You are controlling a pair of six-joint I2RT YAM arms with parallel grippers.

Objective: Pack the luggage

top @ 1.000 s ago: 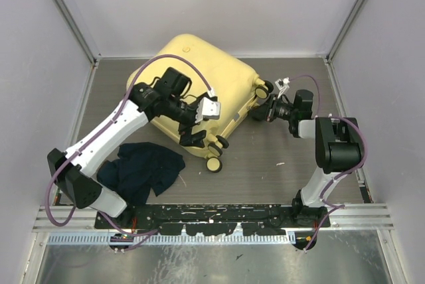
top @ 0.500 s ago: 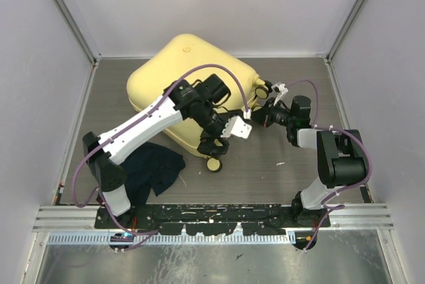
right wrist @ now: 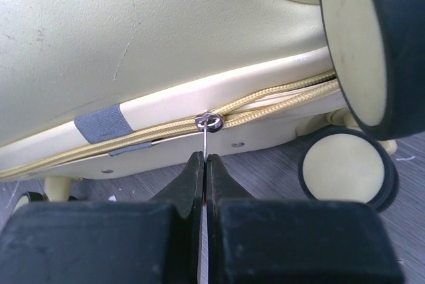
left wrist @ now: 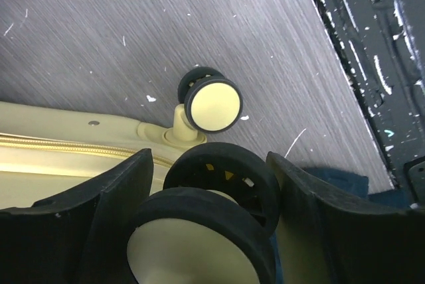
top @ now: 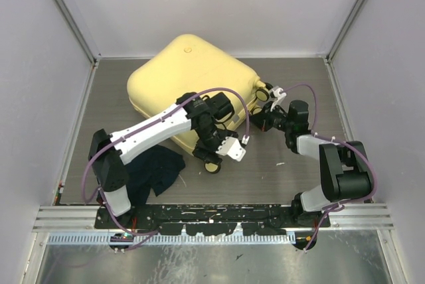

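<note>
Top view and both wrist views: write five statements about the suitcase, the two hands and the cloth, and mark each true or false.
1. The suitcase has its lid down. True.
2. The right hand is open and clear of the suitcase. False: it is shut on the zipper pull.
3. The left hand has a black wheel between its fingers. True.
4. The dark blue cloth is packed inside the suitcase. False: it lies on the table beside the suitcase, near the left arm.
5. The suitcase stands upright on its wheels. False: it lies flat on one shell.
</note>
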